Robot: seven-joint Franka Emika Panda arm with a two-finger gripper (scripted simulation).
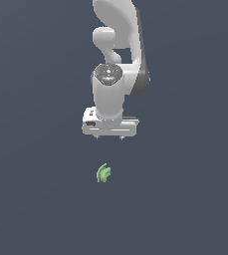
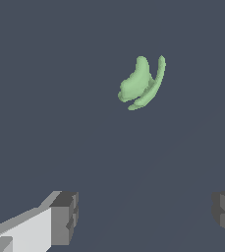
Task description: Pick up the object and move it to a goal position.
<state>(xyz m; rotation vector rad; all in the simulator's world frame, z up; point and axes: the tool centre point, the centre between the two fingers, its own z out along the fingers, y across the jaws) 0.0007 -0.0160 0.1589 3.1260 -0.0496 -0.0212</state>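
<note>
The object [image 1: 103, 173] is seen as a tiny pale green lump lying on the flat dark grey-blue surface [image 1: 31, 199], alone and untouched. In the exterior view it sits a little below the middle of the frame. In the wrist view the object [image 2: 142, 83] is resolved into 2 parts: a rounded, lumpy body and a thin curved strip that arcs along 1 side of it, the 2 joined at the lower end.

The gripper [image 1: 109, 138] is held above the object, well apart from it, with a band of bare surface visible between the fingertips and the green shape. In the exterior view the object is placed slightly toward the exterior view's left of the midpoint between the fingertips. The jaws are spread wide and nothing is held: in the wrist view the 2 grey finger pads [image 2: 65, 218] are seen at opposite edges of the frame, with only bare surface between them.

The white hand body is carried by the white arm [image 1: 116, 55], which descends from the upper edge of the exterior view, with the wrist pointed straight down.
</note>
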